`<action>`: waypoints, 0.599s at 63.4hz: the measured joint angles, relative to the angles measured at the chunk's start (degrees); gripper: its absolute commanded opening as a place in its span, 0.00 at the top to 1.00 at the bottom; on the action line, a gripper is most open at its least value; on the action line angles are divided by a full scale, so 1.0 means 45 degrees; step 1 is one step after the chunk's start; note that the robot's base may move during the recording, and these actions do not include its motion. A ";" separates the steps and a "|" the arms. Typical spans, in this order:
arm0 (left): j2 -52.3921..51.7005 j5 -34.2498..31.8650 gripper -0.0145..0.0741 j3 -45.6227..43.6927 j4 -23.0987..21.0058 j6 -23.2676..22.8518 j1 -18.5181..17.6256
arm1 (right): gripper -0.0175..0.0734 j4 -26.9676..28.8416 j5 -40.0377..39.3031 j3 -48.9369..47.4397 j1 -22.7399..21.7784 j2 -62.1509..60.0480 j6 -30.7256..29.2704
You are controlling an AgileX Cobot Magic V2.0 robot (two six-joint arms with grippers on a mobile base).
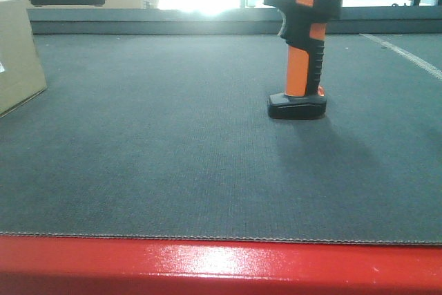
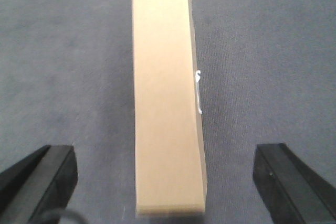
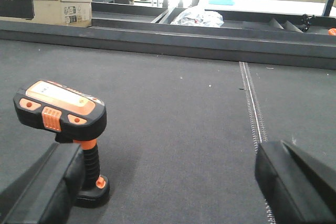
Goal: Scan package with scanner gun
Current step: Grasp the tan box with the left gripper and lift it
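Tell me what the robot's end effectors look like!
The left end effector has two plain black fingers, chunky wedges with flat faces, and what looks like a dark cable curling beside one. The right end effector matches: matte black, blocky fingers, with no markings visible. The arms themselves are out of view.

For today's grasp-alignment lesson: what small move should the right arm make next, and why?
Probably shift the right gripper leftward: its jaws stand open, but the upright scanner gun stands at the view's left, outside the gap between them.
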 measured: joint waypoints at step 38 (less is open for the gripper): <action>0.3325 0.0003 0.18 -0.0846 -0.0512 0.0685 0.0263 | 0.19 0.0000 0.0019 0.0000 0.0000 0.0000 0.0000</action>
